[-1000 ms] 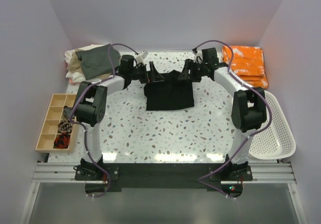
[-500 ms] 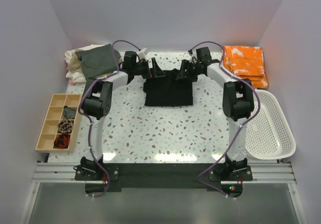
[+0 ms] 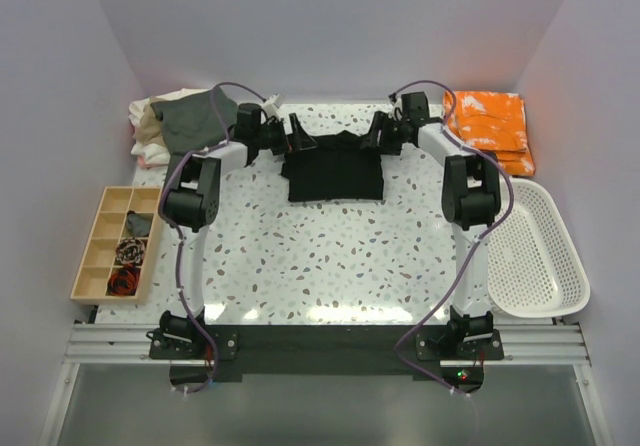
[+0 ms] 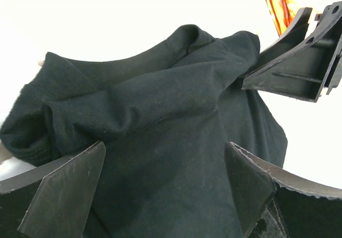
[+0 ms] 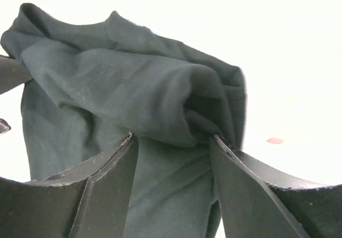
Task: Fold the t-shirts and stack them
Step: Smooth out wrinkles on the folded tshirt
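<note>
Snagging threatens the black t-shirt (image 3: 335, 174) at the far middle of the bench (image 3: 330, 256): the left end effector (image 4: 165, 152) gapes empty astride it, while the right end effector (image 5: 172, 139) sits half-open around a fold that could drag on retreat.

This was a robot lab cell rather than a home or shop: a speckled white table (image 3: 330, 266) stood boxed in by 3 plain, pale walls (image 3: 330, 26), like a purpose-built enclosure. 2 white-and-black machines, the left arm (image 3: 195, 191) and the right arm (image 3: 470, 191), were bolted to an aluminium rail (image 3: 110, 346) along the near edge. Test props sat sorted at the sides: a wooden compartment tray (image 3: 88, 241) of small parts, a white plastic basket (image 3: 545, 266), an orange cloth pile (image 3: 488, 124) and a stack of folded t-shirts (image 3: 190, 121) — while a black t-shirt (image 3: 335, 178) lay mid-table.
</note>
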Tool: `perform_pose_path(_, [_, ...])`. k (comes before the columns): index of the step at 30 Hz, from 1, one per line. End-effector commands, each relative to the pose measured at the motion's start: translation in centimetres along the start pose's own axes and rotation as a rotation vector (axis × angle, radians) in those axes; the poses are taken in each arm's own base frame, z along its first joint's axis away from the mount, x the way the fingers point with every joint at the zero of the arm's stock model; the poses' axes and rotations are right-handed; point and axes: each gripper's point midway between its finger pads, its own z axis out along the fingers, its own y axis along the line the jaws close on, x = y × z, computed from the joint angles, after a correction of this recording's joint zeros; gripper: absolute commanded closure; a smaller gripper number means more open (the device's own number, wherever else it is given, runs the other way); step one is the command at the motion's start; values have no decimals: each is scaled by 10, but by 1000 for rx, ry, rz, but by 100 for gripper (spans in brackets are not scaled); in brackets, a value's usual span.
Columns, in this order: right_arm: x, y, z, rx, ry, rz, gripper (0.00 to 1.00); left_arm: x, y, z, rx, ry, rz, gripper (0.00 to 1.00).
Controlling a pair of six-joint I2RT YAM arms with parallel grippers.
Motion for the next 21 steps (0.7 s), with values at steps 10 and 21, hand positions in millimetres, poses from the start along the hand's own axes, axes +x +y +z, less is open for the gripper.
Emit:
perform_pose_path(10, [-48, -24, -44, 52, -185, -60, 37, -20, 14, -27, -42, -76, 67, 0])
perform_pose_path(21, [-74, 24, -35, -193, -231, -112, 36, -61, -19, -48, -46, -210, 162, 0])
